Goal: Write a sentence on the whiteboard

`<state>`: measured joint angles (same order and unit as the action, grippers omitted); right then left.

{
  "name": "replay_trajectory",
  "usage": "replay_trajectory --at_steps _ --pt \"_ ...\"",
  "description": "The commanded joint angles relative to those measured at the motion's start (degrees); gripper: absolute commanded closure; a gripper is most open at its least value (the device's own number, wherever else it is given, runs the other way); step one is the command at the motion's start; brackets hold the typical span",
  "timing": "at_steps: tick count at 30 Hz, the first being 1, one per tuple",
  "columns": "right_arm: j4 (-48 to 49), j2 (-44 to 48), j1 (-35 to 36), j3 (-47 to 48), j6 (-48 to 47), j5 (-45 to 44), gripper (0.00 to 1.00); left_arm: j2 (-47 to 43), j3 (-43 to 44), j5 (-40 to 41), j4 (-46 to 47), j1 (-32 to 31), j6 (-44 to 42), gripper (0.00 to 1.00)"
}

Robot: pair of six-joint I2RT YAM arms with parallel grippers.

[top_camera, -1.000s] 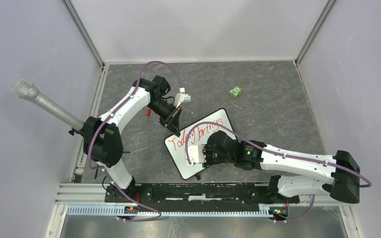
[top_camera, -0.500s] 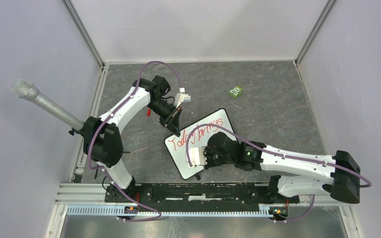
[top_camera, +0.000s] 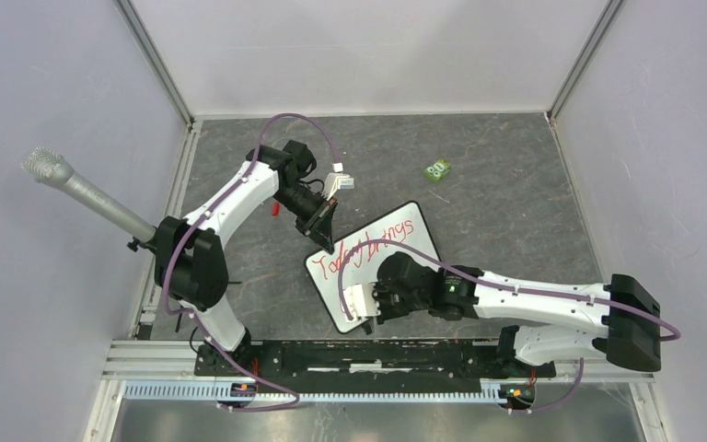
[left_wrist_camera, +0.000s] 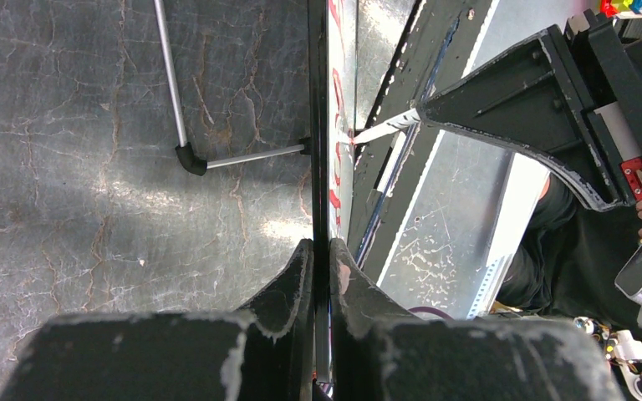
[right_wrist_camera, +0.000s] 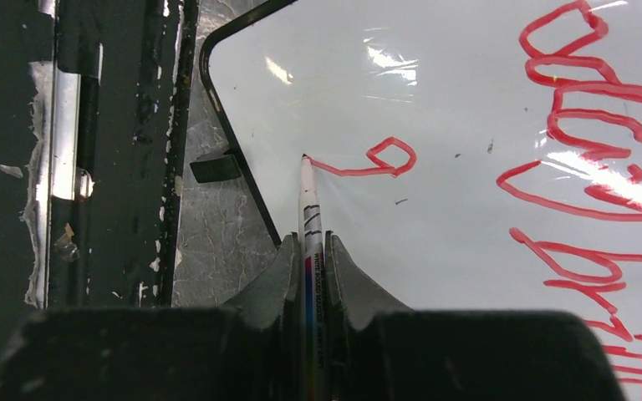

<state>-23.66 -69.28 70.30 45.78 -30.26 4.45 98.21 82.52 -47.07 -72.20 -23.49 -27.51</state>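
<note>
The whiteboard [top_camera: 407, 224] lies tilted on the grey floor, and edge-on [left_wrist_camera: 321, 125] in the left wrist view. My left gripper [top_camera: 324, 236] [left_wrist_camera: 322, 251] is shut on its far-left rim. The sentence [top_camera: 373, 247] [right_wrist_camera: 589, 167] runs in red across the board's upper half. Below it sits a single red looped letter [right_wrist_camera: 389, 157]. My right gripper [top_camera: 375, 301] [right_wrist_camera: 310, 244] is shut on a red-and-white marker pen [right_wrist_camera: 309, 219]. The pen's tip touches the board at the end of that letter's tail, close to the near rim and a black foot [right_wrist_camera: 216, 168].
A small green object [top_camera: 438, 169] lies at the back right. A grey microphone [top_camera: 83, 191] juts in from the left wall. A small red item [top_camera: 275, 208] sits under the left arm. The black base rail [top_camera: 359, 354] runs just short of the board's near corner.
My right gripper has slid with the pen down the board toward its near corner. The left gripper and the board have stayed put.
</note>
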Motion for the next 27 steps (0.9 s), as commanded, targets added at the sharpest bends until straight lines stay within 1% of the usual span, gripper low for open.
replay_trajectory --at_steps 1,5,9,14,19,27 --pt "1.76 -2.16 -0.06 3.18 0.02 -2.55 1.0 -0.67 -0.52 -0.05 1.24 -0.28 0.15 0.98" --pt "1.53 -2.02 -0.04 4.71 0.38 -2.12 1.0 -0.68 -0.63 0.13 1.52 -0.26 0.27 0.98" --pt "0.59 -0.01 -0.08 5.67 0.27 -0.97 1.0 -0.62 -0.43 0.04 1.42 -0.28 0.45 0.97" --pt "-2.18 4.21 -0.24 3.75 -1.77 -1.01 1.0 -1.26 -0.54 0.16 1.54 -0.26 0.46 0.98" --pt "-3.76 6.71 -2.75 2.43 -1.4 -0.38 1.0 -1.58 -0.73 0.12 1.52 -0.27 0.5 0.98" --pt "-3.43 6.04 -4.47 1.51 -0.92 -2.25 1.0 -1.67 -0.58 0.05 1.54 -0.29 0.55 0.98"
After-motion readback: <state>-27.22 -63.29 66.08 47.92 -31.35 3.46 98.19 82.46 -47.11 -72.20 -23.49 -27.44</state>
